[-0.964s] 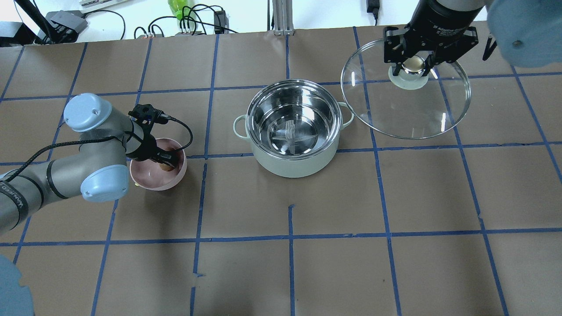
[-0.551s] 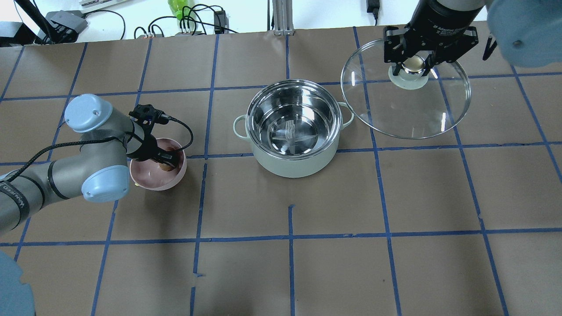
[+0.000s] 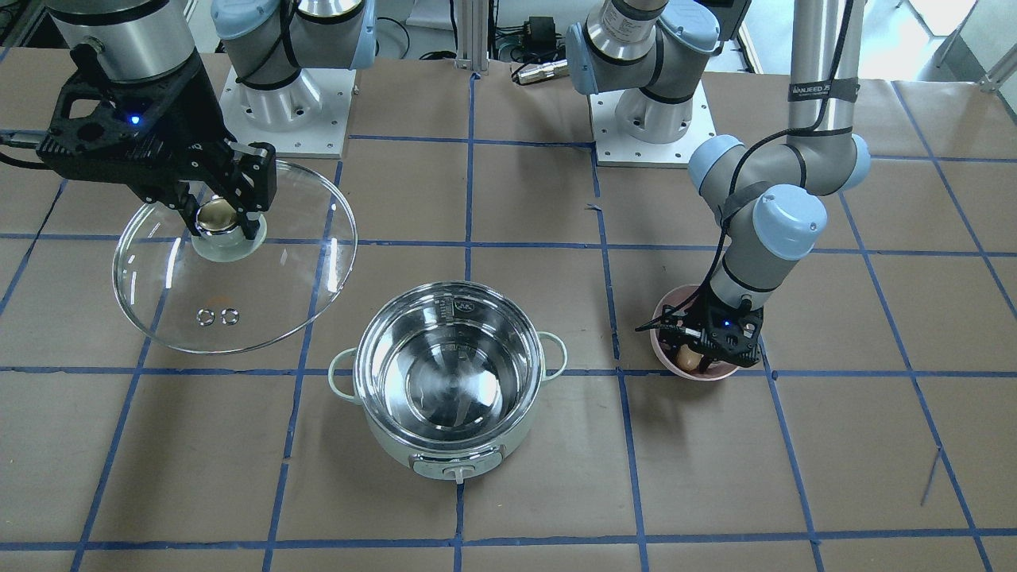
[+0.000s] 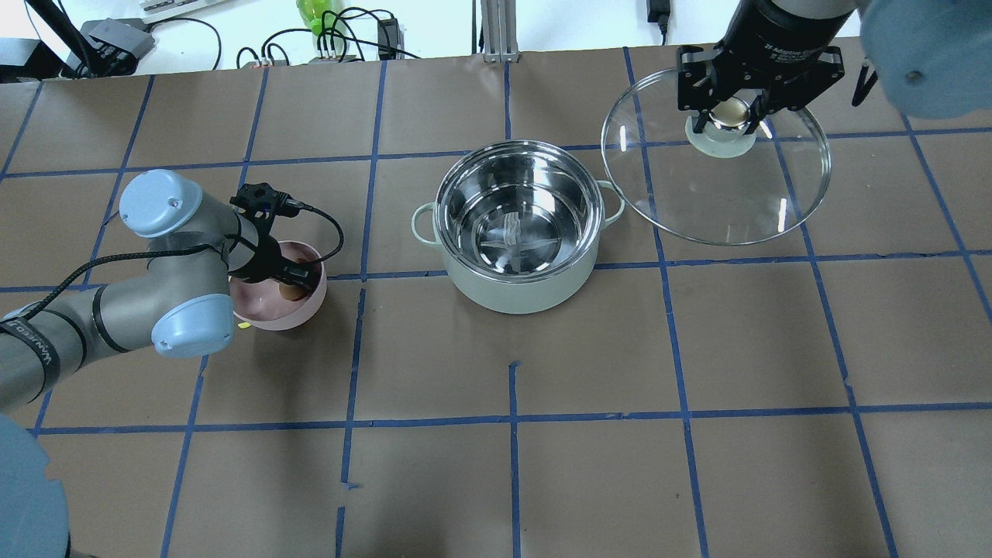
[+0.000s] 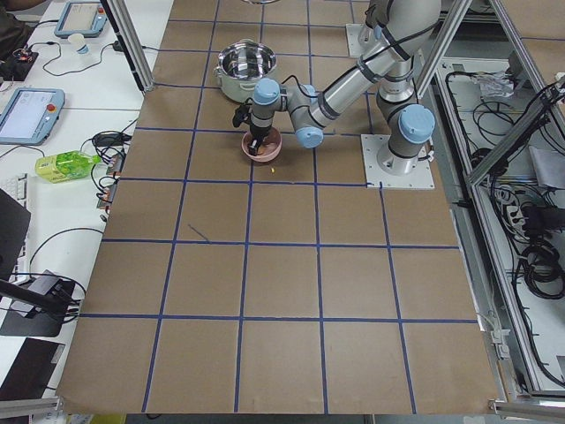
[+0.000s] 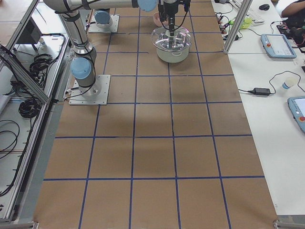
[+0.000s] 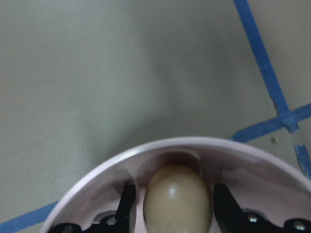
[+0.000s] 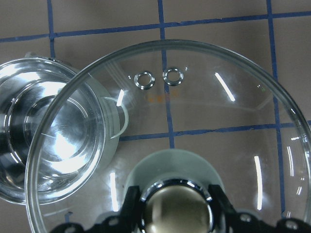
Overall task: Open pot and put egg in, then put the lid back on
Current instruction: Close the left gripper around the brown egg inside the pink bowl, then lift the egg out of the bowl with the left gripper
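Steel-lined pot stands open; beside it a pink bowl holds the egg (left gripper straddles it, can't tell if gripping); opposite, right gripper clenches the lid by its knob.

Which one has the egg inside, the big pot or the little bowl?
The little pink bowl: the egg sits in it, with the left gripper straddling it. The pot is empty.
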Controlling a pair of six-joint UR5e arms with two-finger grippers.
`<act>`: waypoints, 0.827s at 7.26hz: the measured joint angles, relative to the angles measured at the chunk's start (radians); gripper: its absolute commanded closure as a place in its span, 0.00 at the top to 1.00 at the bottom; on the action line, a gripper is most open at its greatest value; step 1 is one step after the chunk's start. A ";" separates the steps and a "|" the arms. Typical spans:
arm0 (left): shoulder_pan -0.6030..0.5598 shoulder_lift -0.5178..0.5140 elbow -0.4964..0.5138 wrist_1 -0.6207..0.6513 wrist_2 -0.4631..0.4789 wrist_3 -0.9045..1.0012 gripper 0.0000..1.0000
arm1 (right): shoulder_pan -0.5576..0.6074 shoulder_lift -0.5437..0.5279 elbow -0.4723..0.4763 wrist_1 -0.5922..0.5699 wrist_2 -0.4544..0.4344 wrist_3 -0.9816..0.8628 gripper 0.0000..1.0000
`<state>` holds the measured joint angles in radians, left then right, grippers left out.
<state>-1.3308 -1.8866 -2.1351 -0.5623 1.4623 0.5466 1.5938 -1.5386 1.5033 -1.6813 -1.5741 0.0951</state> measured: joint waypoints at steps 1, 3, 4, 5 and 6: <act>0.000 0.000 0.000 0.001 0.001 -0.004 0.40 | 0.000 0.000 0.000 0.000 0.000 0.000 0.02; 0.000 0.004 0.001 0.001 0.002 -0.009 0.31 | 0.000 0.000 0.000 0.000 0.000 0.000 0.02; 0.000 0.007 0.001 0.001 0.003 -0.013 0.28 | 0.000 0.000 0.000 0.000 0.000 0.000 0.02; 0.000 0.010 0.002 0.001 0.007 -0.015 0.26 | 0.000 0.000 0.000 0.000 0.000 0.000 0.02; 0.000 0.016 0.002 0.001 0.015 -0.015 0.23 | 0.000 0.000 0.000 0.000 0.000 0.000 0.02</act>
<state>-1.3308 -1.8708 -2.1326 -0.5615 1.4774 0.5312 1.5938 -1.5385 1.5033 -1.6812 -1.5739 0.0951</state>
